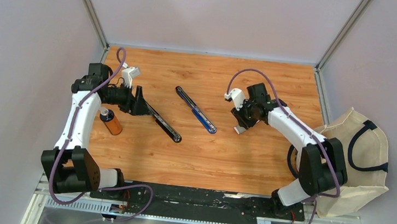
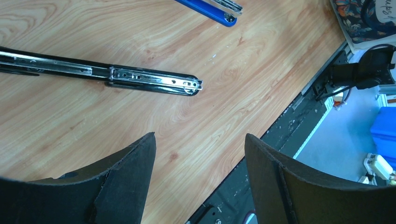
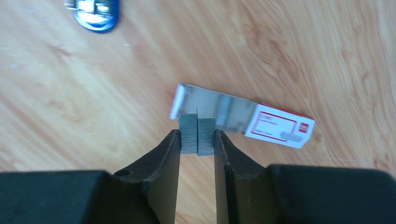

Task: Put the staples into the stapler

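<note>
we pinch the staples (image 3: pixel 191 127) in the right gripper (image 3: pixel 197 136); the stapler (image 1: pixel 163 124) lies diagonally toward the left edge, beside our open, empty left gripper (image 2: pixel 200 139).

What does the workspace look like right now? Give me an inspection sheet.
Surface: wooden table, a few pale specks.
Job's things: staples held above the slid-open staple box; black stapler lying opened; blue stapler beside it.
Clutter: orange bottle by the left arm.
Grippers: left gripper open, empty; right gripper shut on staples.
Cables: purple cables loop over each arm.
Surroundings: pale walls; tote bag off the right edge.
</note>
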`<control>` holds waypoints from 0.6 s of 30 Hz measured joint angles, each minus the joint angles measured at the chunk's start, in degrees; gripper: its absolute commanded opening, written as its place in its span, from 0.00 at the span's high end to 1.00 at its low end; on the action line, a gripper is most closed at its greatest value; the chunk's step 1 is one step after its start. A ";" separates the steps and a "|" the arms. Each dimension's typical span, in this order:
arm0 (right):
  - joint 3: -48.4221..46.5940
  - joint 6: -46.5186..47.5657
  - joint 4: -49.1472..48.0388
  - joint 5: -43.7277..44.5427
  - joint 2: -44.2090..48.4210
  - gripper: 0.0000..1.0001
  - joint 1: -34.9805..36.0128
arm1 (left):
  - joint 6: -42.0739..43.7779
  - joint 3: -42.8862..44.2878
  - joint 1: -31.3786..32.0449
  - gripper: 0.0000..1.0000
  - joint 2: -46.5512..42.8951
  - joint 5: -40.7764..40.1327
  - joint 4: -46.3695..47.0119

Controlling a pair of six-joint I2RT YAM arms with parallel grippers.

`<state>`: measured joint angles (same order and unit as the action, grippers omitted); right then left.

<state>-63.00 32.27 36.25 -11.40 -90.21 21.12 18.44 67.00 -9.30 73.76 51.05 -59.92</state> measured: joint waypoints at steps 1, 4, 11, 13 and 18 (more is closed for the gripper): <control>0.72 -0.02 0.13 0.04 1.31 0.69 1.53 | 0.00 0.00 -0.11 0.22 0.00 -0.13 0.00; 3.23 -0.13 0.15 0.44 4.24 0.69 7.54 | 0.28 0.00 -0.68 0.22 0.00 -0.61 -0.15; 7.93 -1.66 0.20 1.29 3.08 0.69 17.90 | 4.24 1.92 -5.07 0.22 -0.35 -1.55 -5.57; 8.00 -2.10 -0.15 1.90 1.05 0.68 18.60 | 5.42 1.92 -5.73 0.22 -1.51 -2.19 -6.56; 8.81 -2.49 -0.63 3.32 -3.04 0.54 20.37 | 6.60 -0.92 -5.88 0.22 -6.38 -3.19 -7.06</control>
<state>-54.19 29.78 35.62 -8.08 -93.25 41.50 25.04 66.08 -15.18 67.37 47.86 -66.98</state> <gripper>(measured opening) 0.368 0.779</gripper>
